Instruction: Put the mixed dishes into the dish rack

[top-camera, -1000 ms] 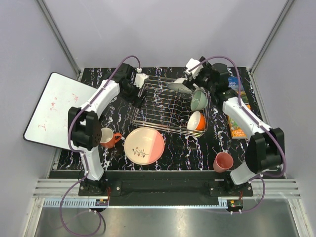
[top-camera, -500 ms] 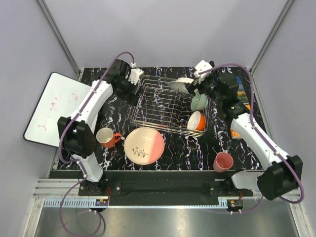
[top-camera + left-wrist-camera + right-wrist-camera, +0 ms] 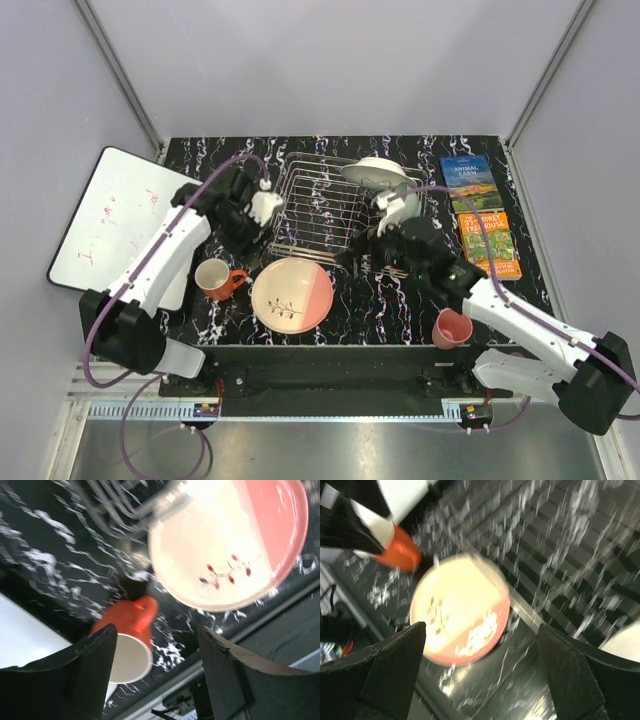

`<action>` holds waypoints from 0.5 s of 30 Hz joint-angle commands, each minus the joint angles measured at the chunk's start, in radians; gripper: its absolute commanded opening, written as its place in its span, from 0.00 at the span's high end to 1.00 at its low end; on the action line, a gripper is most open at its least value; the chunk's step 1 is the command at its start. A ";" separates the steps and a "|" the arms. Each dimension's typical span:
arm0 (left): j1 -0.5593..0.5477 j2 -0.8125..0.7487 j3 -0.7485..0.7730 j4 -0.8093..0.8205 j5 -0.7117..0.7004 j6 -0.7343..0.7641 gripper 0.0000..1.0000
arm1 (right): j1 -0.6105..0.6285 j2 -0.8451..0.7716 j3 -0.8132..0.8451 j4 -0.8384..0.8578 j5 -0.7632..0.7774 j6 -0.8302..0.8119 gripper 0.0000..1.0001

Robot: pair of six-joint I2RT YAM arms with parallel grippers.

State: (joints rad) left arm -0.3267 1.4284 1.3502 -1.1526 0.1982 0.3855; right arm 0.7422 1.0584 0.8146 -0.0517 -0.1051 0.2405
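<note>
The silver wire dish rack (image 3: 320,205) stands mid-table, and the white plate (image 3: 372,170) leans in its far right corner. In front of it lies the pink-and-cream plate (image 3: 292,295) (image 3: 225,540) (image 3: 460,607). Left of that plate is the orange-red mug (image 3: 216,279) (image 3: 127,640). The pink cup (image 3: 452,328) stands at front right. My left gripper (image 3: 247,240) (image 3: 157,675) hangs open above the mug's right side, holding nothing. The right gripper (image 3: 365,255) (image 3: 480,675) is open over the plate's far right edge. My right wrist covers the rack's right end, hiding the orange bowl.
Two colourful books (image 3: 470,182) (image 3: 490,243) lie right of the rack. A white board (image 3: 115,215) overhangs the table's left edge. The metal frame rail (image 3: 330,372) runs along the near edge. Both wrist views are motion-blurred.
Both arms have swung from the rack's far end toward the front. The right gripper has left the white plate leaning in the rack. The left jaws have narrowed somewhat.
</note>
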 commanded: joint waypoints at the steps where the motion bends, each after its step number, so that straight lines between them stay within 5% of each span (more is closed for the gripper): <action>1: -0.072 -0.049 -0.109 0.033 -0.028 0.032 0.31 | 0.043 -0.031 -0.121 0.026 -0.005 0.242 0.03; 6: -0.121 -0.014 -0.175 0.103 -0.042 0.029 0.20 | 0.065 0.051 -0.150 0.087 -0.008 0.293 0.11; 10: -0.123 0.044 -0.203 0.157 -0.049 0.023 0.01 | 0.097 0.106 -0.141 0.095 0.031 0.283 0.12; 15: -0.123 0.139 -0.198 0.218 -0.062 0.029 0.01 | 0.097 0.146 -0.141 0.090 0.073 0.275 0.11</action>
State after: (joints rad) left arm -0.4469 1.5108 1.1511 -1.0210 0.1661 0.4099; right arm 0.8318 1.1778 0.6468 -0.0177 -0.0883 0.5018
